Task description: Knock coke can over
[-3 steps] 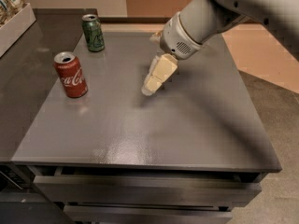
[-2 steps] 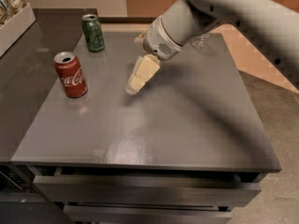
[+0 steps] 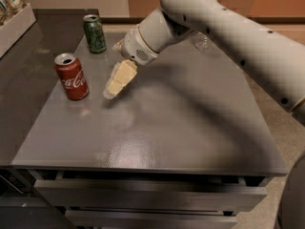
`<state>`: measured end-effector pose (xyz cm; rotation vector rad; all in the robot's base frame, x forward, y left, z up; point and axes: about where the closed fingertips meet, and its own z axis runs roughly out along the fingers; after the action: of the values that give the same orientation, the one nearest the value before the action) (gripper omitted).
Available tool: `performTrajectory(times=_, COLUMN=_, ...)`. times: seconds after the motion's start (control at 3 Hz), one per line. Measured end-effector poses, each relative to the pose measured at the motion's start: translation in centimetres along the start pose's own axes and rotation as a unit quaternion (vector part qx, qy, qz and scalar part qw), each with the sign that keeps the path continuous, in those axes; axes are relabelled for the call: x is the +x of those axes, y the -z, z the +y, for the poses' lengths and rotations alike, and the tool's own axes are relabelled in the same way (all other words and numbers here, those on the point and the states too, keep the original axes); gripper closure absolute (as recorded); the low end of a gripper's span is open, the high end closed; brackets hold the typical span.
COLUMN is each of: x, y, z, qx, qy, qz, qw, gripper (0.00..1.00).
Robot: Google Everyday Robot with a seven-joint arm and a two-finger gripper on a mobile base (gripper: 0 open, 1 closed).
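Your gripper (image 3: 114, 82) hangs just beside the coke can (image 3: 71, 76), on its right in the view, not touching, and is open, holding nothing. Push sideways into the can's upper half, not its base. The can stands upright, long axis vertical, opening upward.

A single camera looks steeply down from above the near edge of a grey table (image 3: 190, 128), facing across it toward the far wall. It sits close: the tabletop fills most of the view, with drawer fronts (image 3: 143, 194) along the bottom. My gripper (image 3: 110, 90) hangs left of centre, and my arm (image 3: 228, 27) enters from the upper right behind it.
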<state>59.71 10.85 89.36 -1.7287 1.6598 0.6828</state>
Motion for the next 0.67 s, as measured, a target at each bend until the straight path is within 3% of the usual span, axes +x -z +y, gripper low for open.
performTrajectory(times=0.67, x=-3.6, y=-3.7, z=1.3, qx=-0.024, qy=0.011, qz=-0.043, qw=0.9987, gripper=0.0)
